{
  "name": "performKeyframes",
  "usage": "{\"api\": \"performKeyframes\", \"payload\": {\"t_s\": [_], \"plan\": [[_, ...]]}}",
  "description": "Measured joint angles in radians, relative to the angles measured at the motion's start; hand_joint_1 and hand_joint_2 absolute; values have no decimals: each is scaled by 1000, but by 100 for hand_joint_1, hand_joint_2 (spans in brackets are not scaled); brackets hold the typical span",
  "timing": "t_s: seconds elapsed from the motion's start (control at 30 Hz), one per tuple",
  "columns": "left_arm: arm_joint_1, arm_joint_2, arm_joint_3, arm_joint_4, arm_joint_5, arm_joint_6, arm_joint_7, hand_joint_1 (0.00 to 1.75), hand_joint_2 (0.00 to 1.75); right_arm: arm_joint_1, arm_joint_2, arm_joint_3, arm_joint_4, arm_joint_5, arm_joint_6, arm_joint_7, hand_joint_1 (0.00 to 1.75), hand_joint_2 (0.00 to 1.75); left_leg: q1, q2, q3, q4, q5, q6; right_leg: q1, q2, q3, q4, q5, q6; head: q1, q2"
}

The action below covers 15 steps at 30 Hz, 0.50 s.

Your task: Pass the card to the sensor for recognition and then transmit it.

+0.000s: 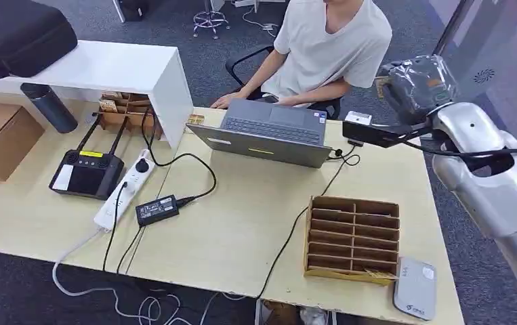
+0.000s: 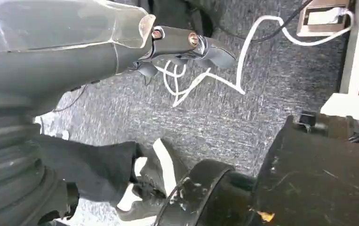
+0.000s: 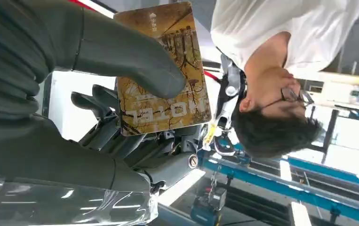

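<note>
Card [image 3: 163, 70] sits pinched between thumb and fingers [image 3: 135, 66] of the right hand [image 1: 415, 84], raised near the person [image 1: 330, 47] at the worktop [image 1: 242, 223] far edge. Its long axis runs across the hand (print faces wrist cam). Sensor is probably the flat grey-white device, just beside the slotted rack. Left hand [image 2: 187, 44] hangs over the floor, fingers wide open on nothing.
</note>
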Motion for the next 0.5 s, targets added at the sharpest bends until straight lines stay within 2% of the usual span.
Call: {"api": "performKeyframes", "payload": {"t_s": [0.1,0.2,0.37,0.5], "plan": [[-9,0,-4,0,-1,-85,38,0,175,-29,44,29,59,11,0,2,175,175,0,2,0,0,0,0,0,2,-1,0,1,-1,0,0],[-17,2,-4,-1,-2,-145,47,0,175,-56,97,54,108,18,7,16,175,175,0,3,0,0,0,0,0,3,-2,0,2,-1,0,0],[-26,3,-4,-1,-2,-182,57,0,175,-77,176,85,178,20,12,25,175,175,1,2,0,0,1,-2,1,3,-3,1,2,-1,0,0],[-29,3,-4,-1,-1,-189,60,0,175,-90,214,106,206,20,16,26,175,175,1,3,-1,0,2,-2,1,3,-3,1,2,-2,0,0]]}}
